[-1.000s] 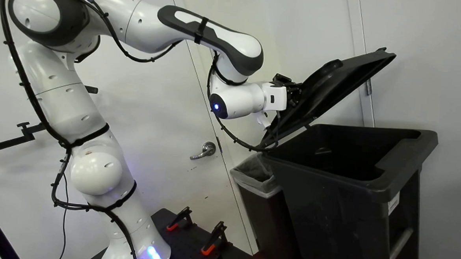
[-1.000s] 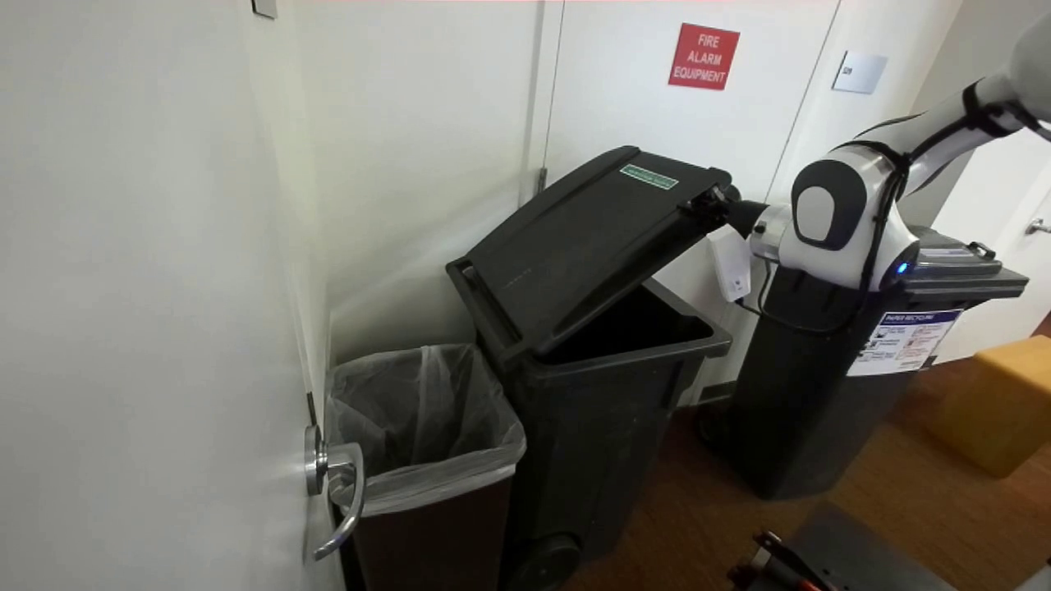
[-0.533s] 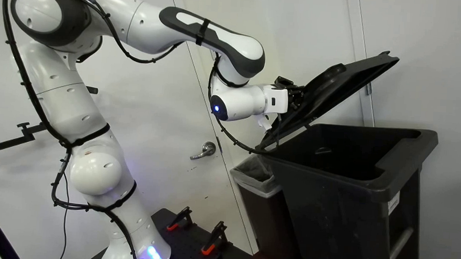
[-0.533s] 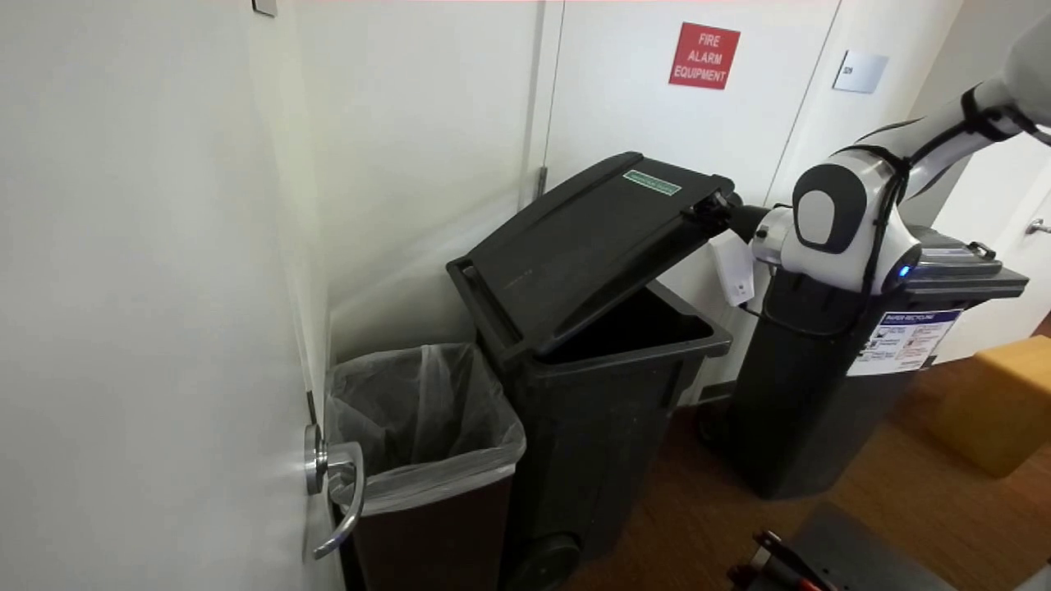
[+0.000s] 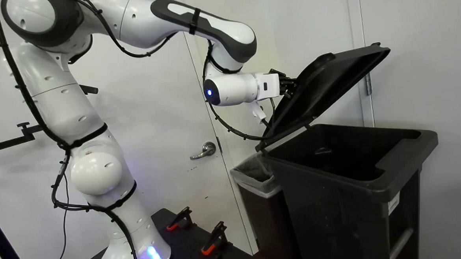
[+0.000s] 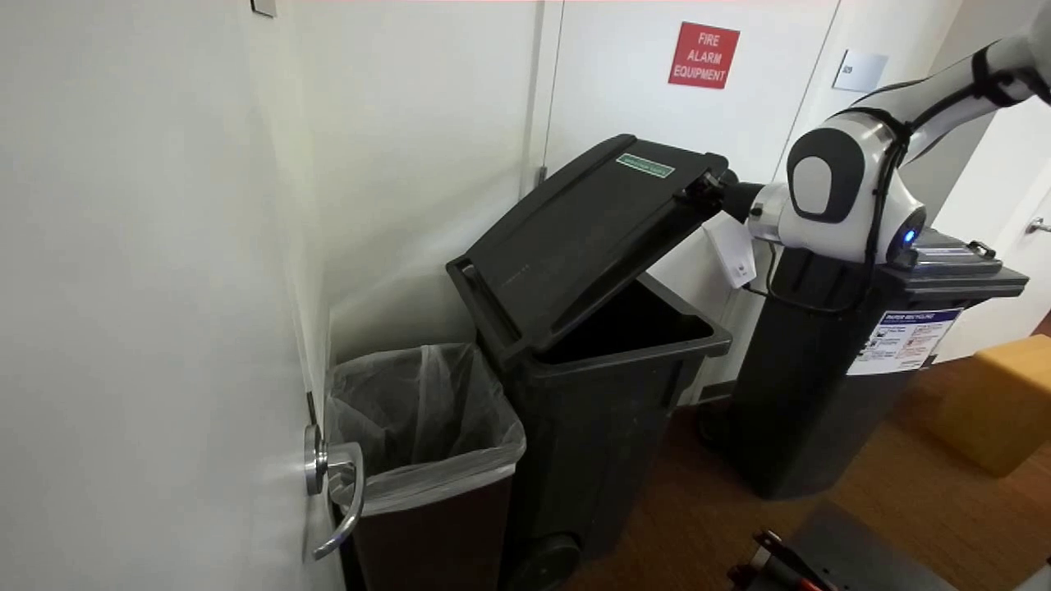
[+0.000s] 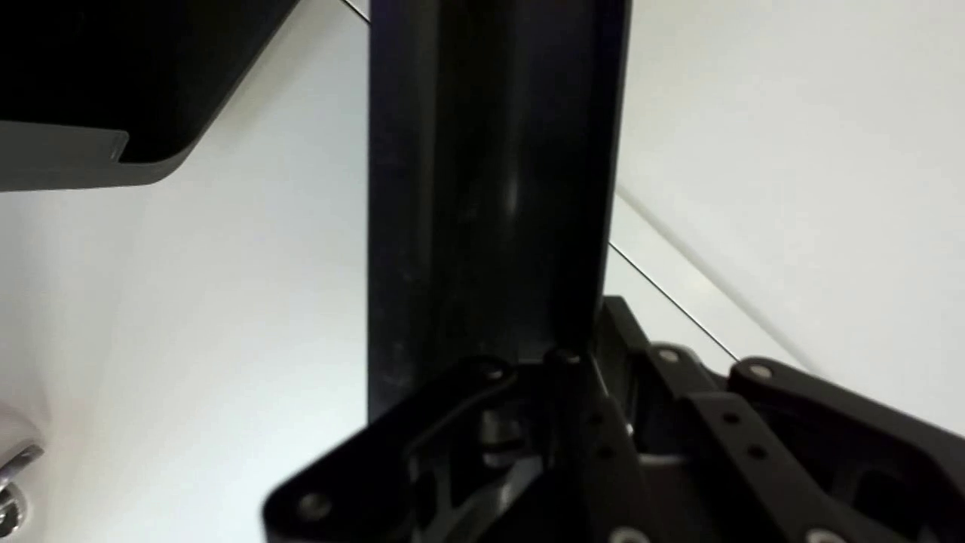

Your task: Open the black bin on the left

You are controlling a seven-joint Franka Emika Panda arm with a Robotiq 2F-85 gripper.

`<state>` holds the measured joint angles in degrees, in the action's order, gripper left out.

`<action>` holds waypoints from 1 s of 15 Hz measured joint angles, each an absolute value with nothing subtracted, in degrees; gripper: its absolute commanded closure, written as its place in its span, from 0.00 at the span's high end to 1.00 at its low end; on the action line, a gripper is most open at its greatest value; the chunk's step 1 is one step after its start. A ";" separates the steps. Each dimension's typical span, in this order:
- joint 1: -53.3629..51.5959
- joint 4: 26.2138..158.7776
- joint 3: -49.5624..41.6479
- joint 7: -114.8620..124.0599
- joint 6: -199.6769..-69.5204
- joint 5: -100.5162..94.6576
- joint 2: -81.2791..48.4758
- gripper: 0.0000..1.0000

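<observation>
The black bin (image 5: 340, 218) (image 6: 599, 443) stands with its lid (image 5: 335, 81) (image 6: 566, 238) tilted up partway on its hinge, leaving the dark inside exposed. A narrow green label (image 6: 645, 166) shows on the lid's upper face. My gripper (image 5: 290, 85) (image 6: 704, 189) is at the lid's raised side edge in both exterior views. In the wrist view the lid runs up the middle, and my gripper (image 7: 595, 354) is shut on its edge, one finger (image 7: 620, 324) on its right side. Part of the bin's rim (image 7: 60, 154) shows at upper left there.
A brown waste can with a clear liner (image 5: 257, 180) (image 6: 427, 484) stands against the bin. Another dark bin with a paper recycling sign (image 6: 903, 341) is behind the arm. Door handles (image 5: 205, 150) (image 6: 349, 492), a yellow box (image 6: 1006, 394) and a clamp-fitted table (image 5: 197, 242) are nearby.
After dipping slightly half a second ago, the arm has risen. The lid has swung up a little further with my gripper. The bin's body has not moved.
</observation>
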<state>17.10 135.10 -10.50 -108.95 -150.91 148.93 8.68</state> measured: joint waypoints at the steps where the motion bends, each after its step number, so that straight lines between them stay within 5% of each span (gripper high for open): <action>1: 17.04 134.76 -9.75 -109.21 -151.97 148.92 9.39 0.03; 15: 21.45 129.43 2.68 -116.03 -164.48 148.91 12.98 0.03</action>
<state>21.45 129.43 2.68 -116.03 -164.48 148.91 12.98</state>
